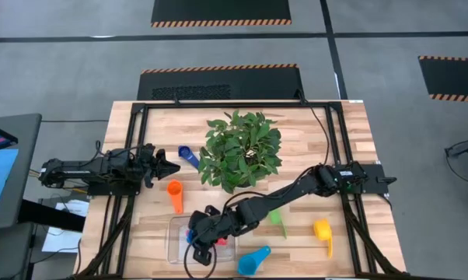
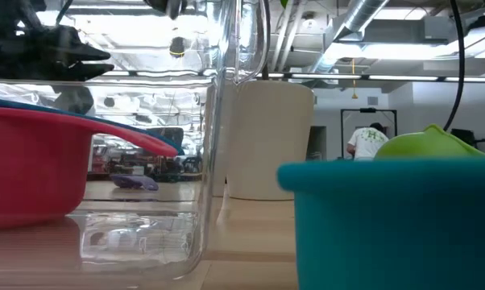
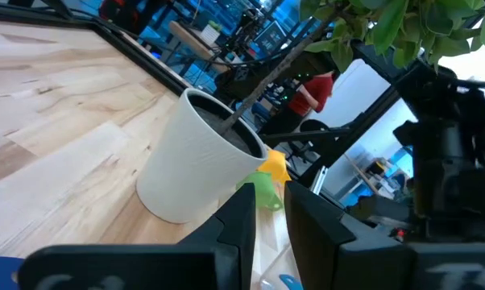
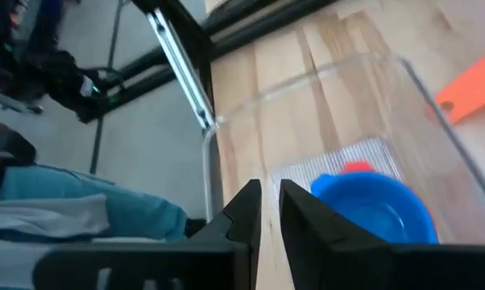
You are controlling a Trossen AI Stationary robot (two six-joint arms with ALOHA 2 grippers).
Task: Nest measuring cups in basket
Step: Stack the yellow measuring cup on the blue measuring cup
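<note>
The clear basket lies near the table's front edge. In it a blue measuring cup sits nested in a red one. My right gripper hovers above the basket, beside the blue cup, fingers close together with nothing between them. On the wood lie an orange cup, a dark blue cup, a green cup, a yellow cup and a light blue cup. My left gripper waits at the table's left, shut and holding nothing.
A leafy plant in a white pot stands at the table's middle, behind the basket. Black frame rails run along the table's sides. In the low view the light blue cup stands just right of the basket wall.
</note>
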